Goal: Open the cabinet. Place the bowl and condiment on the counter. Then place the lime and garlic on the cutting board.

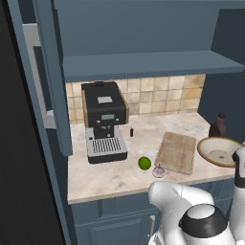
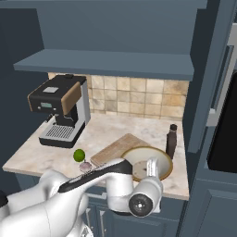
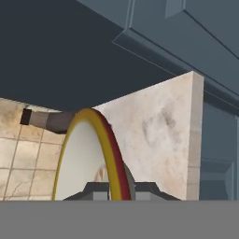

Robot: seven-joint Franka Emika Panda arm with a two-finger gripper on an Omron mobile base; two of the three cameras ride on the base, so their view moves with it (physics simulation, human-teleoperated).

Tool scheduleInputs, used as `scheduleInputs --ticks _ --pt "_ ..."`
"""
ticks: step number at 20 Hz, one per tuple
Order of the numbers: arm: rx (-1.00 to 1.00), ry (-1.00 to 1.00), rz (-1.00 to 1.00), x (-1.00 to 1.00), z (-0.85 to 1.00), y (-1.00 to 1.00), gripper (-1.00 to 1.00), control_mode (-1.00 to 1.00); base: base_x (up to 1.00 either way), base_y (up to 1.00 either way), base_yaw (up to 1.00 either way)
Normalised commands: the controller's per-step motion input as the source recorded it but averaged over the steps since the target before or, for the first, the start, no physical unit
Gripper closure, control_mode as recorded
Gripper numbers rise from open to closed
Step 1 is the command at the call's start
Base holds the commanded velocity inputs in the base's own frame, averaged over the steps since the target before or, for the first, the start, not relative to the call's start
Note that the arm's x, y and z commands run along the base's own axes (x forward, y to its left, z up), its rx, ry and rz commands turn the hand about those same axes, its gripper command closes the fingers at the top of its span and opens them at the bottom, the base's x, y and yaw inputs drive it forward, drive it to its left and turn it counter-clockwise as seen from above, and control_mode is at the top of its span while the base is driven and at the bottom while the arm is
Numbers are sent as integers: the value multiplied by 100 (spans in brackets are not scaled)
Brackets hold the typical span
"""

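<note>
On the beige marbled counter [image 2: 111,127], the cream bowl [image 2: 139,159] sits near the front edge at the right end, and the gripper [image 3: 117,190] is pinched shut on its rim — in the hand view the two dark fingertips press against either side of the tan-brown edge, the bowl's pale inside to one side of them. Just behind the bowl, close to the cabinet [image 1: 143,64] side wall, the dark brown condiment bottle [image 2: 171,140] stands upright. To the bowl's left lies the wooden cutting board [image 1: 176,151], bare on top, its near corner just beside the bowl. Off the board's left front corner the garlic [image 1: 158,171] rests on the stone, with the lime [image 1: 144,163] close beside it, slightly further back and left — neither is on the board. At the counter's left end a black espresso machine [image 1: 104,122] stands against the tan tiles. Above, the cabinet is open, showing its blue shelf.
</note>
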Motion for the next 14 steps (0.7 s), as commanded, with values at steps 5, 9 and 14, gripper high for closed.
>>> scheduleInputs --ticks 5,9,14 --pt "0 0 0 4 -11 -3 100 -100 0 0 0" --pt "0 0 0 9 -15 -3 100 -100 0 0 0" --pt "0 1 0 22 -20 -4 100 -100 0 0 0"
